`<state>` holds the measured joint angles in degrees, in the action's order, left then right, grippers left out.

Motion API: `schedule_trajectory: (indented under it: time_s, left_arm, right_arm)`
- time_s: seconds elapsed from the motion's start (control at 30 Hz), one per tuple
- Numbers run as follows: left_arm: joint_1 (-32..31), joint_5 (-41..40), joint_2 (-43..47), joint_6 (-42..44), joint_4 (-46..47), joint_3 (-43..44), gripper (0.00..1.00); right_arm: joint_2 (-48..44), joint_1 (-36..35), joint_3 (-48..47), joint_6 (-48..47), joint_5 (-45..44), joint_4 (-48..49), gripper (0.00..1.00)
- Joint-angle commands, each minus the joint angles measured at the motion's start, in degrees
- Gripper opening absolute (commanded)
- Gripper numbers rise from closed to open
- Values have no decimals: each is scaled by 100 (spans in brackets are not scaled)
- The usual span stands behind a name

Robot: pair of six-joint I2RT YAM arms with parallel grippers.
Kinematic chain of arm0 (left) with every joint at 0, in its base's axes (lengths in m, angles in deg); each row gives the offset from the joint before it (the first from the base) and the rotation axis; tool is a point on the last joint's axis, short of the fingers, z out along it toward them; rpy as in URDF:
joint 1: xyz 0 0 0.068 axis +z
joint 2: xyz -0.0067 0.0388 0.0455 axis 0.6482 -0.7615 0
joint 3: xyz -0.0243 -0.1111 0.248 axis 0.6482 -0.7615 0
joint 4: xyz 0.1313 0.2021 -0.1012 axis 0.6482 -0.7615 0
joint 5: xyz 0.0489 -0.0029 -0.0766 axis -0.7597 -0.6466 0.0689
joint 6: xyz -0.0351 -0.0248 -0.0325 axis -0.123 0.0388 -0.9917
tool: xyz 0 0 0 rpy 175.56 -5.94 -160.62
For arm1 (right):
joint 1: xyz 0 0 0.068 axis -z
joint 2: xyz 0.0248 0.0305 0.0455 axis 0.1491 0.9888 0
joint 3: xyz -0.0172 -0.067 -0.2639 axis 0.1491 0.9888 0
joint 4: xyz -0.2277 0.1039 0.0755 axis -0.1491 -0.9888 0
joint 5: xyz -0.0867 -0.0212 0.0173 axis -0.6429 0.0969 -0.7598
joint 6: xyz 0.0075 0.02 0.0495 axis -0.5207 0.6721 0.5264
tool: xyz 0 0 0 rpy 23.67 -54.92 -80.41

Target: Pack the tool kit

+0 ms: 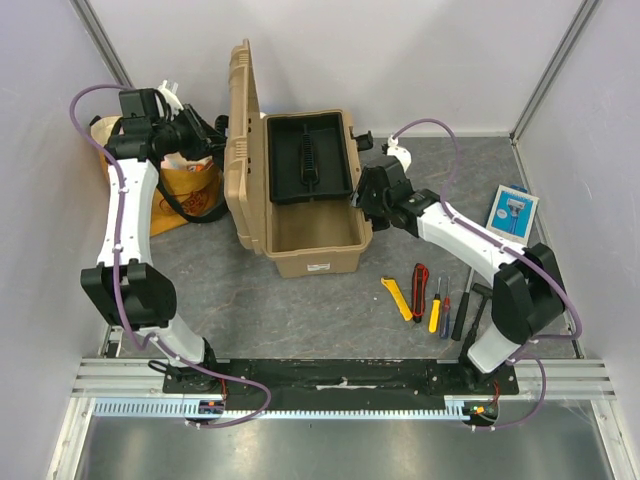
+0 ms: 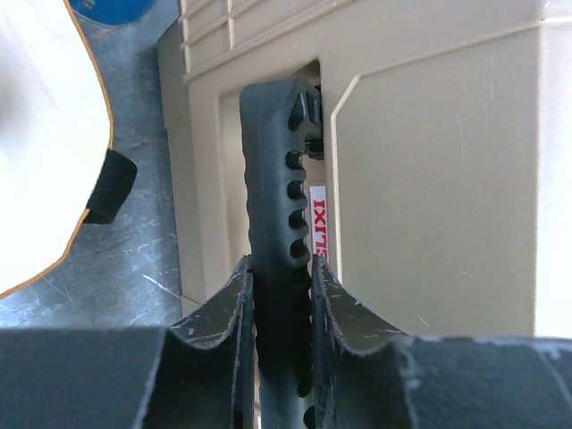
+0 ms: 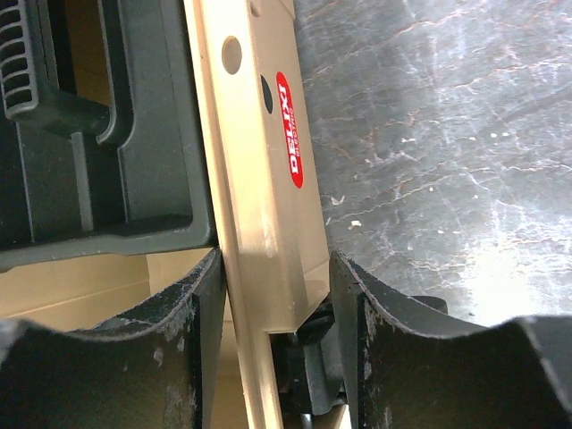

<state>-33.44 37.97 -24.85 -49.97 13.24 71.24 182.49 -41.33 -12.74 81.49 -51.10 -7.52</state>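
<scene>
Prep step, no packing done yet. Seeing the open large tan ribbed plastic toolbox (image 1: 318, 262) at centre of the top view, with upright lid (image 1: 243, 150) on its left edge and black plastic inner tray (image 1: 308, 160) seated across the upper part of the cavity.

Pinching the black ribbed lid handle (image 2: 277, 161) with left gripper (image 2: 281, 268), fingers squeezed tight onto it. Probably propping the lid upright.

Straddling the toolbox's right wall with right gripper (image 3: 275, 259): 1 finger inside, 1 outside, both looking pressed against the tan plastic. Reads as a clamp to steady the body.

Counting 6 loose tools in a row at lower right on the grey stone-look table (image 1: 300, 310):
- yellow cutter (image 1: 397, 298)
- red cutter (image 1: 420, 278)
- yellow-handled screwdriver (image 1: 436, 312)
- slim red-handled screwdriver (image 1: 446, 303)
- long black-handled tool
- black-handled hammer (image 1: 470, 310)

No tool visible in the box.

Next, likely: let go of the wall, swing right gripper down-right to the row, lift 1 tool at a time, drop into tray or cavity. Calls for keeping the left grip on so the lid cannot fall on the reaching arm. Mind the black side latch (image 3: 308, 366) just beside the right fingers on release.
</scene>
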Motion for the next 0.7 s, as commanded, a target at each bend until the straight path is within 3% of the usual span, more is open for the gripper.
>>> schedule_trajectory:
  time_s: [0.0, 0.43, 0.67]
  left_arm:
    - [227, -226, -3, 485, 804, 153, 2]
    - [227, 20, -267, 440, 848, 144, 5]
    - [227, -357, -188, 528, 813, -14, 33]
  right_arm:
    - [-235, 594, 355, -128, -1499, -1230, 54]
    - [-542, 893, 751, 57, -1420, -1230, 53]
    - [-639, 981, 778, 83, -1402, -1230, 53]
